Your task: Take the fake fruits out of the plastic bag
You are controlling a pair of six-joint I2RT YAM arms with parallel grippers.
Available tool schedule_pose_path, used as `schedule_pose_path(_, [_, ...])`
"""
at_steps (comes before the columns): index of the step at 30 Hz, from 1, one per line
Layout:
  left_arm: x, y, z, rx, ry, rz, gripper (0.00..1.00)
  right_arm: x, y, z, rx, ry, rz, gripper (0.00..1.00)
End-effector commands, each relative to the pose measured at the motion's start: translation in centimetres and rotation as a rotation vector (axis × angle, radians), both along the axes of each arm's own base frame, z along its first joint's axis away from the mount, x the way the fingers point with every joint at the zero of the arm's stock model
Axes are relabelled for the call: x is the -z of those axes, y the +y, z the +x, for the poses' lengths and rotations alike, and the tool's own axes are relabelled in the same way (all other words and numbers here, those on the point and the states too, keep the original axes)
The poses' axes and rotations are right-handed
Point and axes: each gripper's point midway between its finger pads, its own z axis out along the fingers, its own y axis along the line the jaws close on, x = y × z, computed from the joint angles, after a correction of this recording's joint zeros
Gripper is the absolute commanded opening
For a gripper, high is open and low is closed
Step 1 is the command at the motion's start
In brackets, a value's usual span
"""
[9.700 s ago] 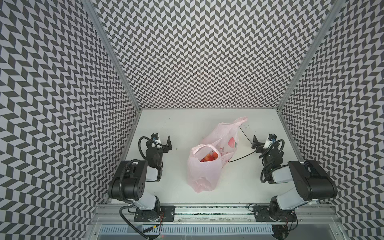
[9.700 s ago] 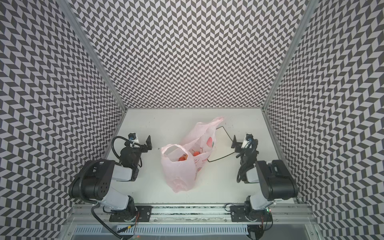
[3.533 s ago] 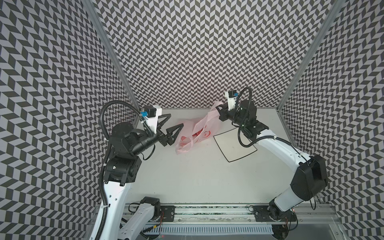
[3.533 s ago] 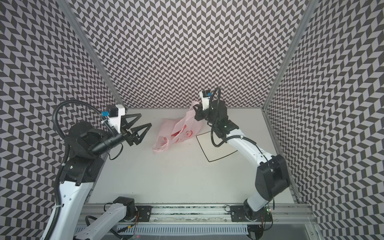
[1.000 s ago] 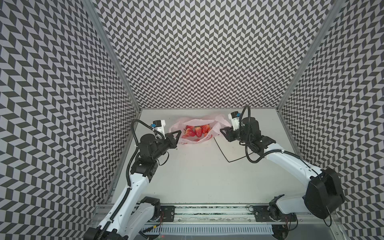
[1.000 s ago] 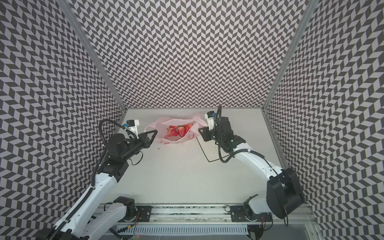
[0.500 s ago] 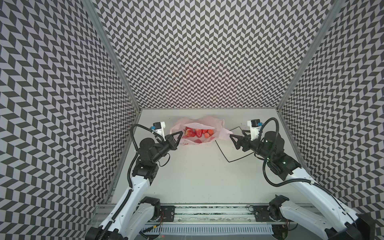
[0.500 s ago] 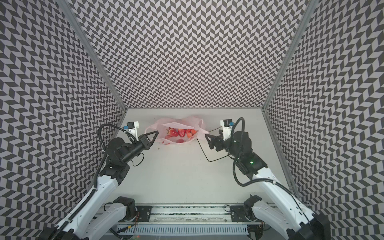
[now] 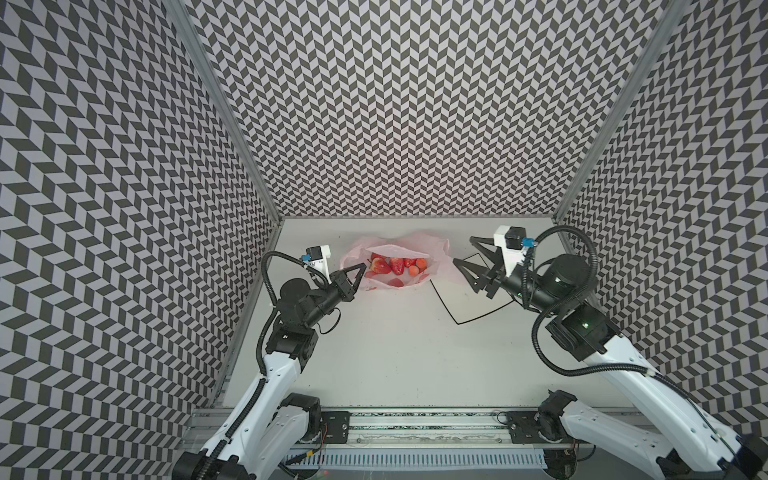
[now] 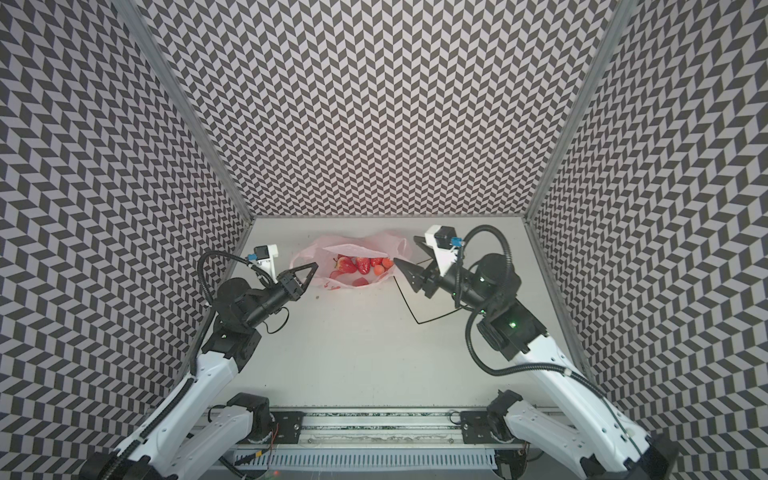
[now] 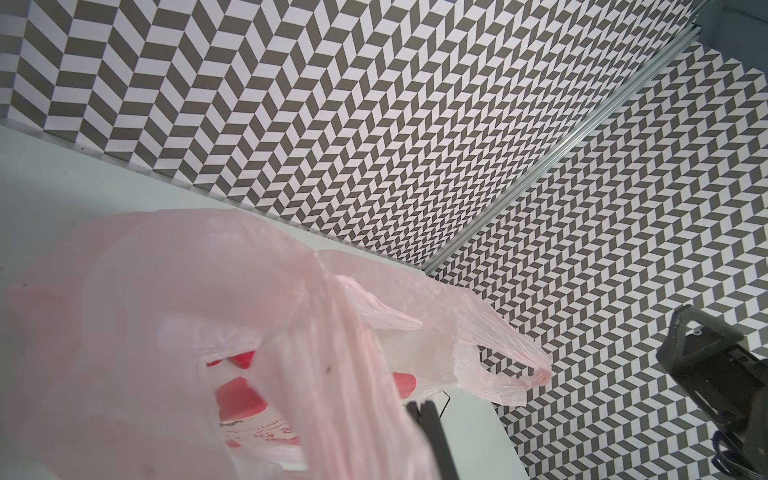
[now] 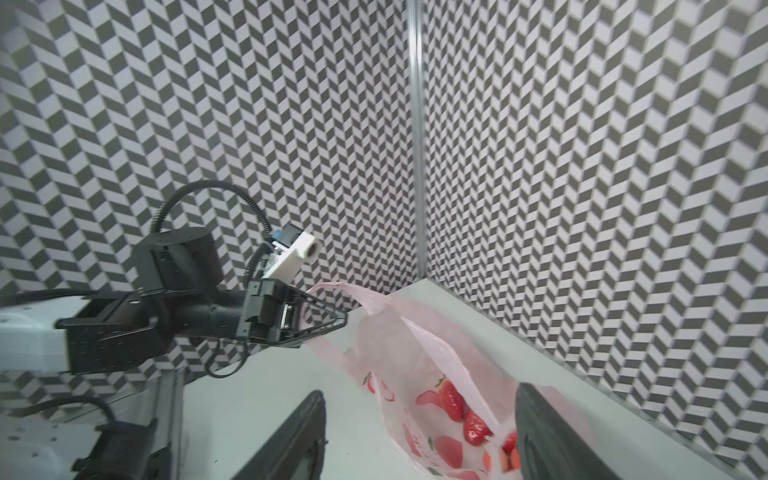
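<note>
The pale-pink plastic bag lies at the back of the table with its mouth open upward. Inside show the fake fruits: red strawberries and small orange ones. My left gripper is shut through the bag's left handle loop; in the left wrist view its tips stick out past the pink film. My right gripper hangs open just right of the bag. In the right wrist view the right gripper frames the bag and strawberries.
A flat white square plate with a thin black rim lies under the right gripper, right of the bag. Patterned walls close in the back and both sides. One bag handle loop sticks out toward the right arm.
The right gripper has let go of the bag's right side, opened, and drawn back to the right and upward. The left gripper stays shut through the bag's left handle loop.
</note>
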Motion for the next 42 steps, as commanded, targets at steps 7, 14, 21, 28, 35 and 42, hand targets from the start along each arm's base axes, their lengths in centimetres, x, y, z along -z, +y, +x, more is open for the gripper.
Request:
schedule_pose_path(7, [0.2, 0.0, -0.4, 0.003, 0.015, -0.003, 0.00, 4.2, 8.3, 4.8, 0.096, 0.191, -0.127, 0.47])
schedule_pose_path(14, [0.3, 0.0, -0.5, 0.003, 0.022, -0.005, 0.00, 10.3, 12.1, 7.3, 0.130, 0.284, -0.237, 0.32])
schedule_pose_path(21, [0.7, 0.0, -0.7, 0.003, 0.032, -0.006, 0.00, 15.5, 14.3, 10.5, 0.211, 0.389, -0.273, 0.19])
schedule_pose_path(28, [0.7, 0.2, -1.2, -0.003, 0.037, 0.008, 0.00, 19.9, 15.7, 13.0, 0.230, 0.266, -0.467, 0.18])
schedule_pose_path(35, [0.6, 0.5, -1.6, -0.016, 0.028, 0.014, 0.00, 23.3, 15.2, 12.2, 0.061, -0.130, -0.819, 0.17])
schedule_pose_path(42, [0.6, 0.7, -2.3, -0.020, 0.029, 0.019, 0.00, 27.4, 14.4, 13.0, 0.015, -0.181, -1.016, 0.16])
